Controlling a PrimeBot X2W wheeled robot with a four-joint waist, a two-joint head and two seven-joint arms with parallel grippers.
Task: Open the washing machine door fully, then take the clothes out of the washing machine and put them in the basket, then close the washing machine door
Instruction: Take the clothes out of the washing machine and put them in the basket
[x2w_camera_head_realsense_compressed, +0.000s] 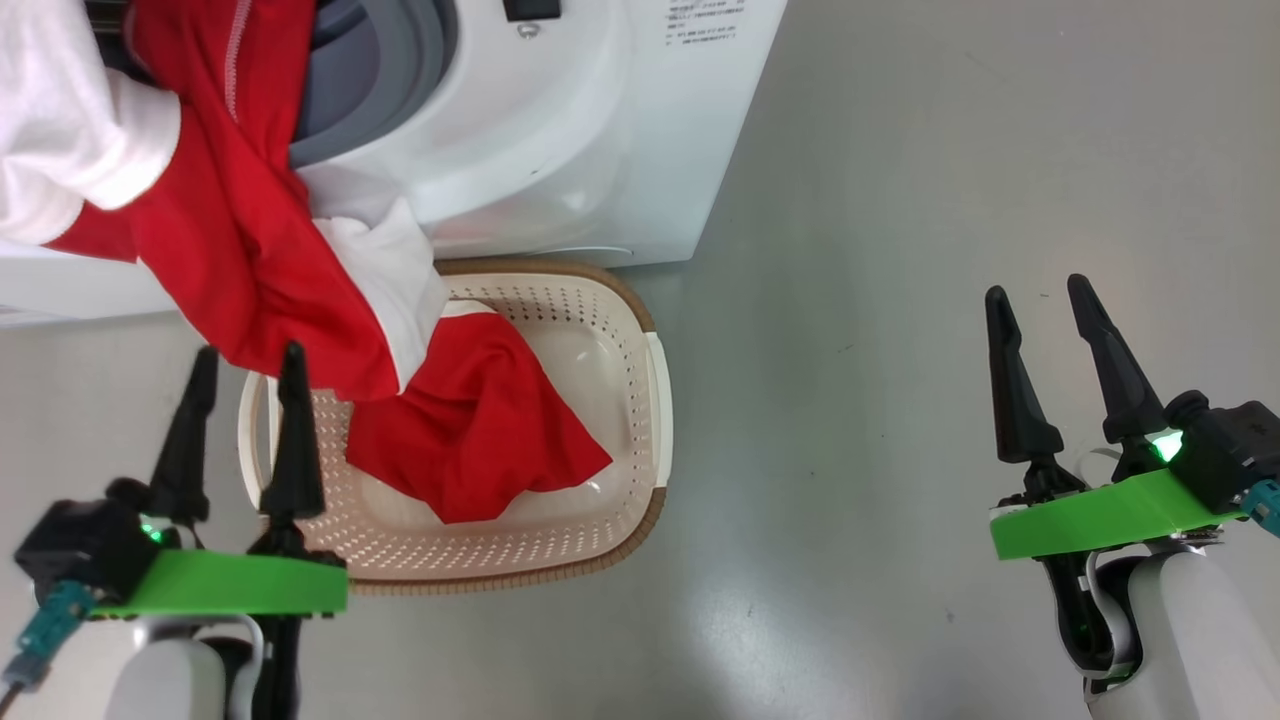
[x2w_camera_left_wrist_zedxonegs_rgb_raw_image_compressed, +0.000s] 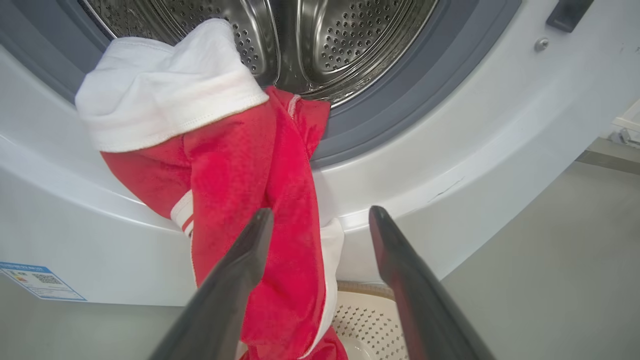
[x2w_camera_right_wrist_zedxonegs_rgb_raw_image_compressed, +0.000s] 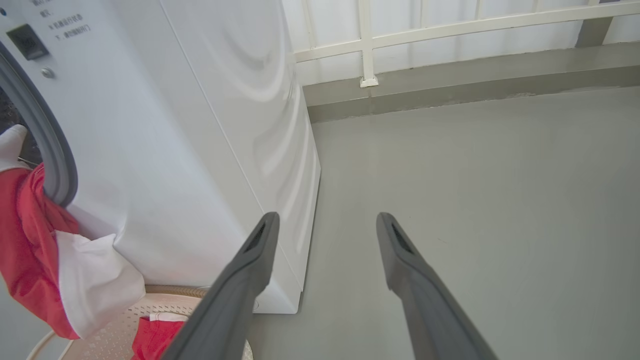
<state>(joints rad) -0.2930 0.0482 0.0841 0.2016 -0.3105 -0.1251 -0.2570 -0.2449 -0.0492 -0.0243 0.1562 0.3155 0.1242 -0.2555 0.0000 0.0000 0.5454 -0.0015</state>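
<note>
Left gripper (x2w_camera_head_realsense_compressed: 250, 348) (jaws apart) beside clothes (x2w_camera_head_realsense_compressed: 260, 250) draping into basket (x2w_camera_head_realsense_compressed: 660, 400).

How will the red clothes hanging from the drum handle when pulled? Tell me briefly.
Likely floppy: the clothes drape in folds from the washing machine opening into the basket. Probably light, since the fabric looks thin. They may drag on the grey rubber ring they cross.

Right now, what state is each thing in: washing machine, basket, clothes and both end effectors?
washing machine, mouth uncovered, drum exposed.
basket, upright on the floor against the washing machine, partly filled.
clothes, draped from the drum into the basket, not fully out.
left end effector, open, gripping nothing, by the hanging clothes.
right end effector, open, empty, over the floor.
</note>
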